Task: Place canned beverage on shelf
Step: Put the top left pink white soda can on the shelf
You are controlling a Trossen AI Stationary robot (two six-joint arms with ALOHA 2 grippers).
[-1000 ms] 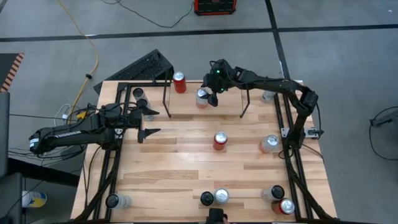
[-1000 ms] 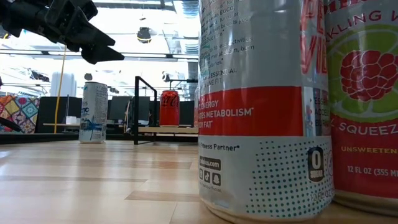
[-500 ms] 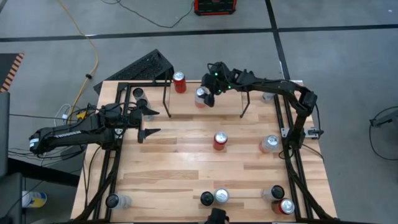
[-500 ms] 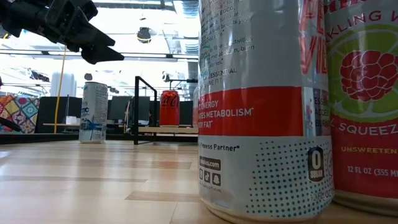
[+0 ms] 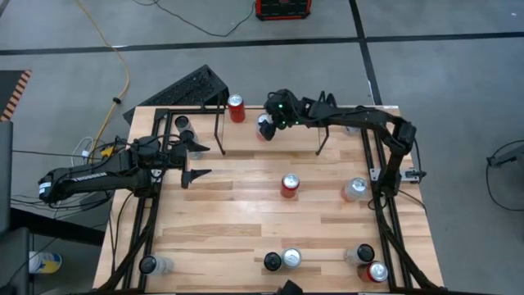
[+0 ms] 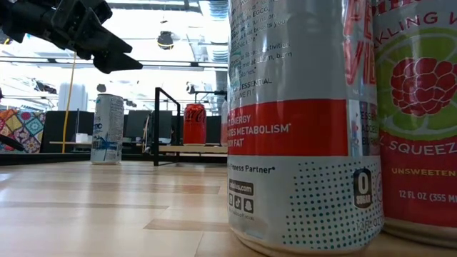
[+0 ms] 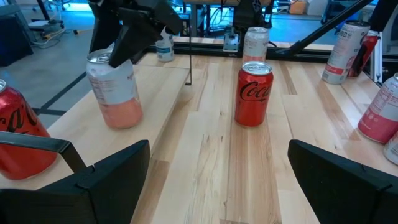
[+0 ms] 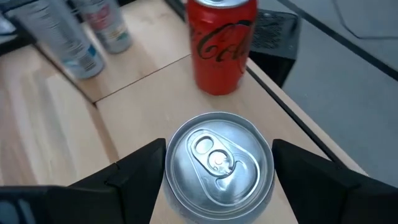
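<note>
At twelve o'clock on the table, silver can point(image 8: 219, 162) upright, top up, between the right gripper's point(image 5: 267, 124) spread fingers, unclamped.

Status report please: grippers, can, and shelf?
Right gripper astride pink can on shelf, fingers wide. Left gripper open, idle. Red can beside.

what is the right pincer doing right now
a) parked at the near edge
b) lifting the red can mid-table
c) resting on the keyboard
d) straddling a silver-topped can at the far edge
d: the right wrist view shows the right pincer with a finger on each side of the silver-topped can, beside a red can.
</note>
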